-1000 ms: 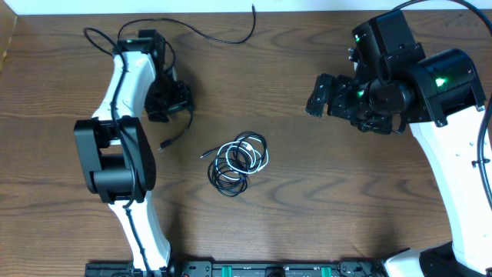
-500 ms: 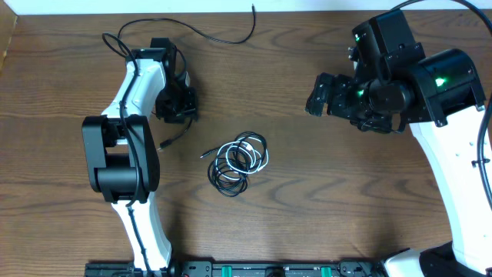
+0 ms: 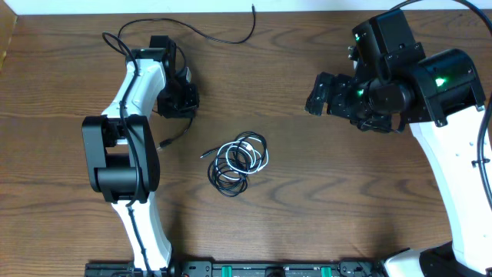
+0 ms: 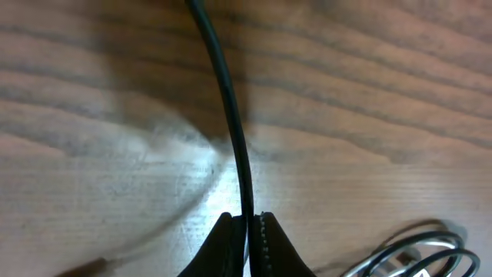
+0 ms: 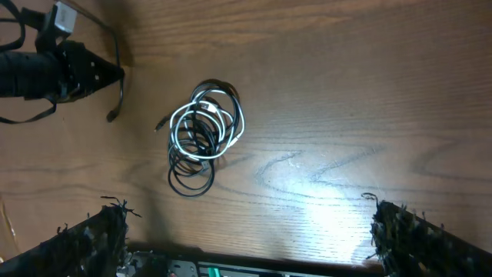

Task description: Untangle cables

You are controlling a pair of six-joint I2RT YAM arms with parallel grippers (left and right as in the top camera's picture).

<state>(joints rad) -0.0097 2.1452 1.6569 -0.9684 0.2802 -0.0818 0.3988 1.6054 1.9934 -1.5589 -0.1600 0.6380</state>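
At the table's [image 3: 307, 208] left side, seen from overhead, the left gripper [image 3: 178, 98] has one black cable [image 3: 175, 138] trailing from it, while the coiled black-and-white tangle [image 3: 239, 160] lies mid-table, apart from both arms. The left wrist view shows its fingertips [image 4: 223, 240] pinched tight on that cable. From the right wrist, the right gripper [image 5: 247, 223] hangs spread wide, holding nothing.

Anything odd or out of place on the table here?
Only the expected mess: black and white cables knotted in a coil mid-table, and one black cable lying apart, pinched in the left gripper. Nothing looks damaged.
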